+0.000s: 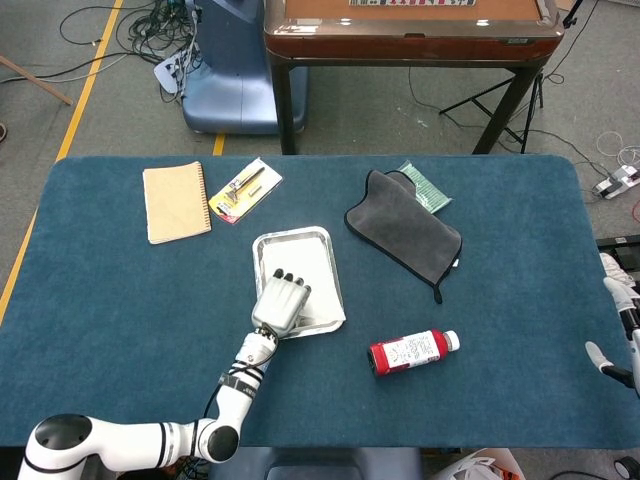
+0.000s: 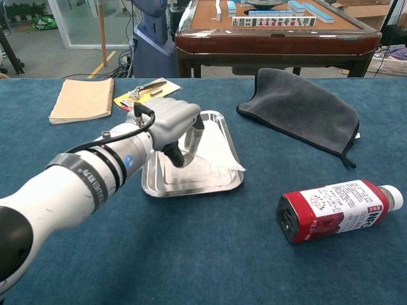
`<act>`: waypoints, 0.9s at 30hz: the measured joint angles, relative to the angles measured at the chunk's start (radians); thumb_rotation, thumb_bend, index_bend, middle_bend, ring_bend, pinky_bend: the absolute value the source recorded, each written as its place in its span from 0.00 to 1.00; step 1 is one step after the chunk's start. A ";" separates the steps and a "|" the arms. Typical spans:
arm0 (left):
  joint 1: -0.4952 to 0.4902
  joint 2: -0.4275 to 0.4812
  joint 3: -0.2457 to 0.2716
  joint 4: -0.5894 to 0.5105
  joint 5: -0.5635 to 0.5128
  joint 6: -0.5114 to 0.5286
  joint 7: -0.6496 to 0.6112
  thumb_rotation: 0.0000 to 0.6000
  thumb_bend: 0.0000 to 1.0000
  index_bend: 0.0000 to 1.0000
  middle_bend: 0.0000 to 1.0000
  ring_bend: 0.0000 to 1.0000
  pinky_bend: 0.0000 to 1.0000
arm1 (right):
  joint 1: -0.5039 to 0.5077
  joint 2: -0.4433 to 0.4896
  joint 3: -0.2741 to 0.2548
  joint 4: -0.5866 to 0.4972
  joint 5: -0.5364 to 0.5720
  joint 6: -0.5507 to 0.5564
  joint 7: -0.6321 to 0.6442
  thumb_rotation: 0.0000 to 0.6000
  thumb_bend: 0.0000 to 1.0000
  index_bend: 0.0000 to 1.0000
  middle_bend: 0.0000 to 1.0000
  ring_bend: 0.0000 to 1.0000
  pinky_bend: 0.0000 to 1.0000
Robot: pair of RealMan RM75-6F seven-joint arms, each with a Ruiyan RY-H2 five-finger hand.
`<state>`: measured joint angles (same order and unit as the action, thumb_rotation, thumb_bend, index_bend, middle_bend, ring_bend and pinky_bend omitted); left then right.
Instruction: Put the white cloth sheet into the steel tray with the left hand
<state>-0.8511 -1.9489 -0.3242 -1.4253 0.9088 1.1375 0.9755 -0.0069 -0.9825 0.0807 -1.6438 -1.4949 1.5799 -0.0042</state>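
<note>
Your left hand (image 2: 170,122) over the steel tray (image 2: 224,181) mid-table, pinching the white cloth sheet (image 2: 219,149), sheet corner past the tray's right rim, right hand (image 1: 622,330) at the table's right edge, grasp unclear.

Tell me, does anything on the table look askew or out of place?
The white cloth sheet lies in the steel tray, but one corner sticks out over the tray's right rim. The left hand holds it there. The red bottle lies on its side.

A grey floor (image 1: 120,100) crossed by a yellow line (image 1: 85,80) and black cables (image 1: 150,25) is seen beyond the blue tabletop (image 1: 520,250). A brown mahjong table (image 1: 410,35) stands behind.
</note>
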 measured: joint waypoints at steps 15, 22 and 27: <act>-0.047 -0.022 -0.007 0.018 -0.105 0.043 0.072 1.00 0.37 0.70 0.46 0.36 0.26 | 0.001 -0.005 0.001 0.014 -0.004 -0.002 0.015 1.00 0.24 0.11 0.18 0.08 0.17; -0.059 -0.016 0.001 -0.002 -0.102 0.045 0.046 1.00 0.35 0.55 0.46 0.35 0.26 | -0.006 -0.005 -0.001 0.016 -0.004 0.006 0.019 1.00 0.25 0.11 0.18 0.08 0.17; -0.070 -0.020 0.008 0.009 -0.092 0.049 0.033 1.00 0.28 0.41 0.42 0.34 0.26 | -0.011 -0.006 -0.002 0.019 -0.005 0.013 0.025 1.00 0.24 0.11 0.18 0.08 0.17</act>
<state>-0.9215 -1.9684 -0.3167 -1.4167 0.8166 1.1861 1.0090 -0.0184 -0.9882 0.0785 -1.6248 -1.5000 1.5928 0.0206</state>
